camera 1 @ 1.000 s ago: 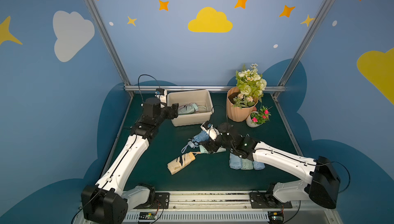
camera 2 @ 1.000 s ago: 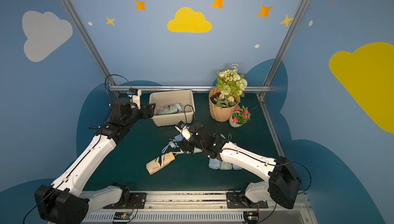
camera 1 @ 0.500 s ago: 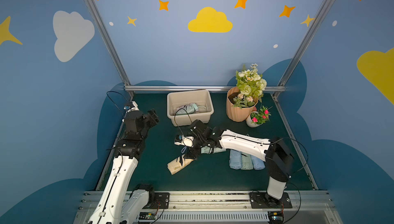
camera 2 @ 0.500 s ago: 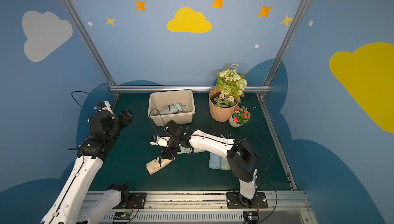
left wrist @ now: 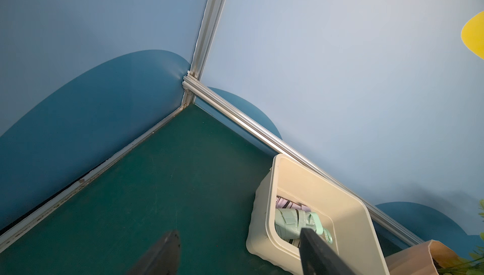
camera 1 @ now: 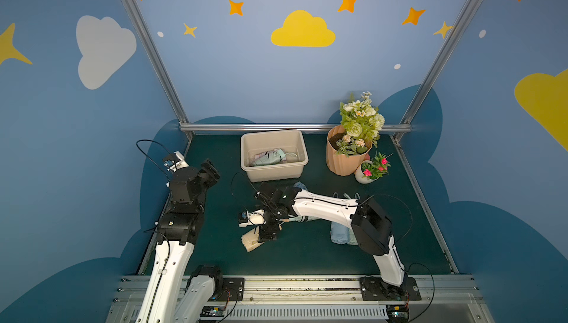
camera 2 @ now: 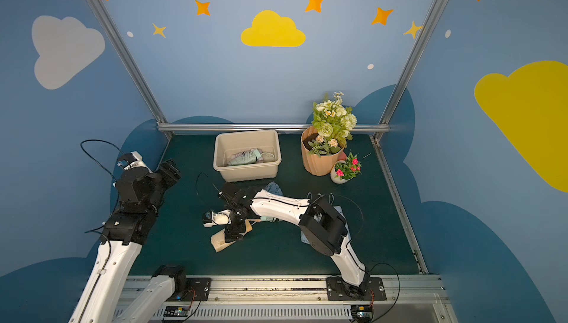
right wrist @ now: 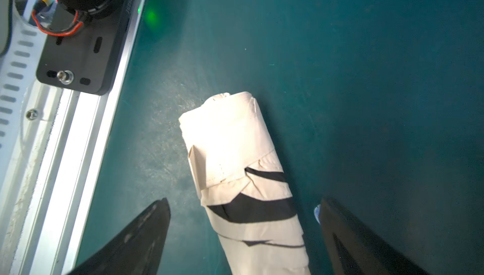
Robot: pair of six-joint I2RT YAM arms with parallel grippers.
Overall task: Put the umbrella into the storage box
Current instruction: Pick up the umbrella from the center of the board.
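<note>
A beige folded umbrella (camera 1: 251, 241) (camera 2: 218, 242) (right wrist: 243, 155) with black stripes lies on the green mat, near the front. My right gripper (camera 1: 268, 233) (camera 2: 234, 233) (right wrist: 243, 201) hangs over it, open, with one finger on each side and not touching it. The beige storage box (camera 1: 270, 133) (camera 2: 246, 133) (left wrist: 271, 208) stands at the back and holds a mint-green folded umbrella (camera 1: 270, 158) (camera 2: 246, 158) (left wrist: 289, 221). My left gripper (camera 1: 210, 169) (camera 2: 170, 170) (left wrist: 238, 239) is raised at the left of the box, open and empty.
A ribbed peach flower pot (camera 1: 344, 161) and a small white pot of pink flowers (camera 1: 370, 172) stand to the right of the box. Light blue folded umbrellas (camera 1: 339, 235) lie under my right arm. A metal rail (right wrist: 86, 140) borders the mat in front of the beige umbrella.
My left arm has drawn back from the box to the left wall. The right arm has swung left over the beige umbrella, and its jaws have widened.
</note>
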